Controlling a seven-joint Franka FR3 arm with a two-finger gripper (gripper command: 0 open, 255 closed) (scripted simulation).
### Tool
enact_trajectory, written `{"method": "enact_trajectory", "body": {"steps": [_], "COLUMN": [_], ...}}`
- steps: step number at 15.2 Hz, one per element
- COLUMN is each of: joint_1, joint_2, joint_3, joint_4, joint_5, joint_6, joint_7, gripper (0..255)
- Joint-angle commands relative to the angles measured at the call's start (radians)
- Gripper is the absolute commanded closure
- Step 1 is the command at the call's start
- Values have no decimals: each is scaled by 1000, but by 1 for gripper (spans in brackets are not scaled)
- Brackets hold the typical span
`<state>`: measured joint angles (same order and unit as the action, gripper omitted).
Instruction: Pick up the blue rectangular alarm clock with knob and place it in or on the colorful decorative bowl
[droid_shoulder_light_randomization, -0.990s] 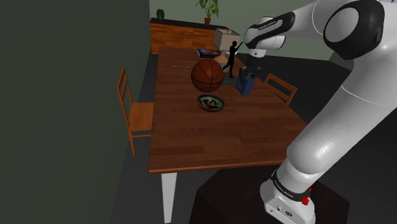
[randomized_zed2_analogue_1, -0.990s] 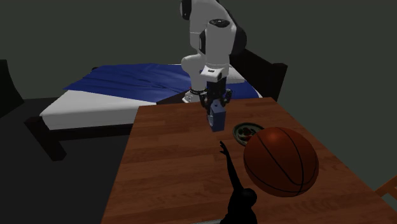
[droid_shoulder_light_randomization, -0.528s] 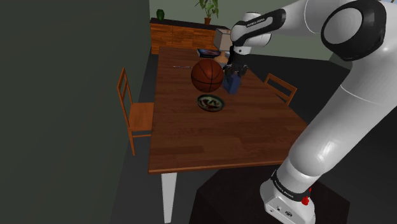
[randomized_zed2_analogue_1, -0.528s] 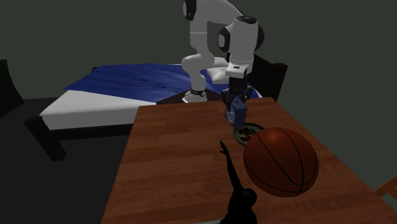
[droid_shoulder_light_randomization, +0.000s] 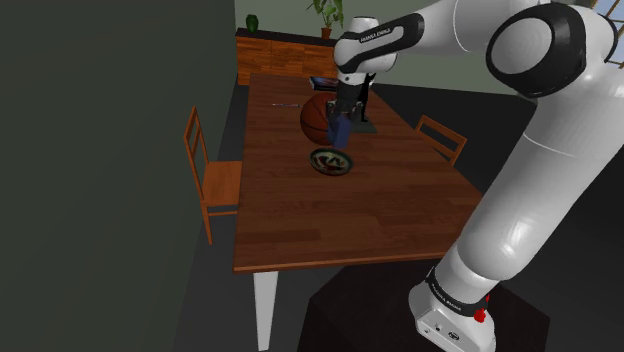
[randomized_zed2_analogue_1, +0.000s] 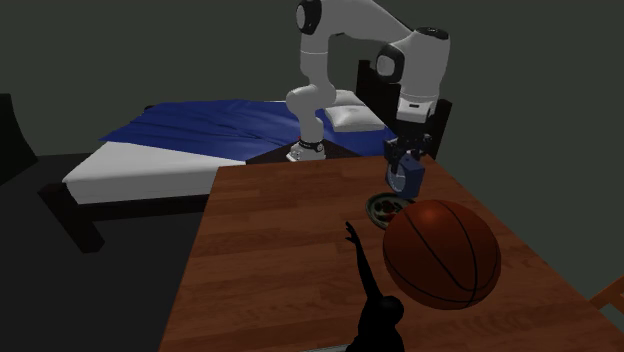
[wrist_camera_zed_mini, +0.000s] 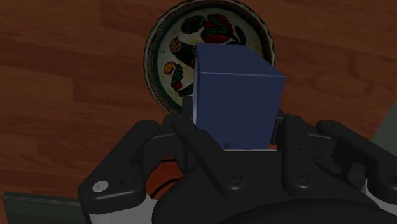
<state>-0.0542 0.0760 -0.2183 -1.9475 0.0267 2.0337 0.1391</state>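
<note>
Wrist view: the hand (wrist_camera_zed_mini: 232, 124) is clamped on the blue alarm clock (wrist_camera_zed_mini: 236, 95) by its flat sides, above the painted bowl (wrist_camera_zed_mini: 153, 46) on the table (wrist_camera_zed_mini: 63, 76). The clock looks rigid, light and smooth, so probably slippery; those flat faces seem the best hold.

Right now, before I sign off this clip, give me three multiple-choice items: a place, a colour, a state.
1. The clock is where, relative to the bowl? A. beneath it B. in the air above it C. lying inside it
2. The ball's colour? A. green B. white C. orange-brown
3. The hand is: A. shut on the clock B. open and empty C. shut on the ball
Key: B, the bowl lies below the lifted clock; C, it is orange-brown; A, the hand clasps the clock's sides.
</note>
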Motion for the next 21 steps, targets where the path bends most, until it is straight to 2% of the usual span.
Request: {"method": "enact_trajectory", "body": {"steps": [1, 15, 21], "joint_1": [3, -1, -1], "joint_2": [4, 81, 81], "joint_3": [2, 5, 5], "joint_4": [-12, -110, -110], "joint_5": [1, 24, 24], "joint_6": [17, 189, 189], "joint_7": [6, -11, -11], "gripper": [255, 255, 255]}}
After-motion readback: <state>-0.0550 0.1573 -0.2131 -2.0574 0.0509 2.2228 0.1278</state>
